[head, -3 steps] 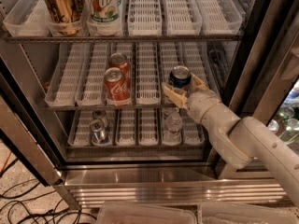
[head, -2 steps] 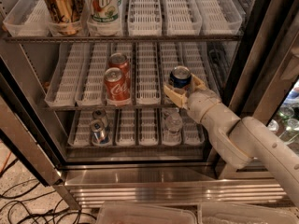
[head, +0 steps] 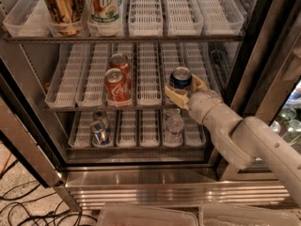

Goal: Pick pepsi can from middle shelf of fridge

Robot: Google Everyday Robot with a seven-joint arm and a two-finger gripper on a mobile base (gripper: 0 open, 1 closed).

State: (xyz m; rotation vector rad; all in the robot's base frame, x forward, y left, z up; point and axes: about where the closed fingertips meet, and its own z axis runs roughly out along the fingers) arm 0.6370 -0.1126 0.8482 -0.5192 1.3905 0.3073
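Observation:
The fridge (head: 263, 41) stands open with three tiers of white slotted trays. On the middle shelf (head: 148, 81) the dark blue pepsi can (head: 180, 79) with a silver top stands in the second lane from the right near the front. My gripper (head: 184, 89) reaches in from the lower right, its tan fingers (head: 175, 96) on either side of the can's lower body. Two red cola cans (head: 117, 86) stand one behind the other in a lane left of centre on the same shelf.
The top tier holds a tall gold can (head: 60, 6) and a green-white can (head: 104, 6) at the left. The lowest tier has small silver-blue cans (head: 99, 128) and a clear container (head: 175, 125). The dark door edge (head: 249, 55) rises at the right. Cables (head: 23, 206) lie on the floor.

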